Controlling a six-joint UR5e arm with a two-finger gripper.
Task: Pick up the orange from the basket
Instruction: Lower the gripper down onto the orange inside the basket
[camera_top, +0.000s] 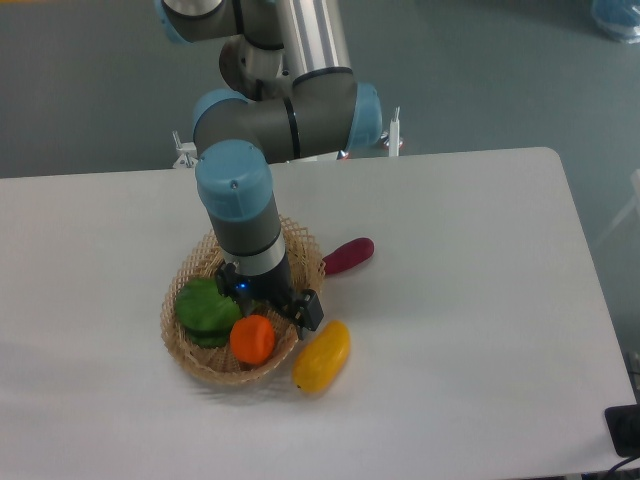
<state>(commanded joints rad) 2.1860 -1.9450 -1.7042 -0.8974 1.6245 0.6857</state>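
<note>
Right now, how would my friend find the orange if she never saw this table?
Find the woven basket under the robot's claw. At its front sits the orange, small, round and bright orange, beside a leafy green vegetable and unlike the long yellow fruit outside.

**Layout of the table as I see it from the fixed camera**

On the table (480, 300) the basket (185, 345) sits left of centre, about midway between the far and near edges. Inside it, the orange (252, 339) lies at the near right, with the leafy vegetable (205, 310) just beside it on its left, the two apparently touching. The mango-like fruit (321, 355) lies outside the basket, on the table against its near right rim. The oblong vegetable (348, 255) lies on the table behind and to the right of the basket, near its far rim. I have the gripper (276, 310) over the basket's interior, directly behind and above the orange, with the arm (240, 200) rising behind it.
</note>
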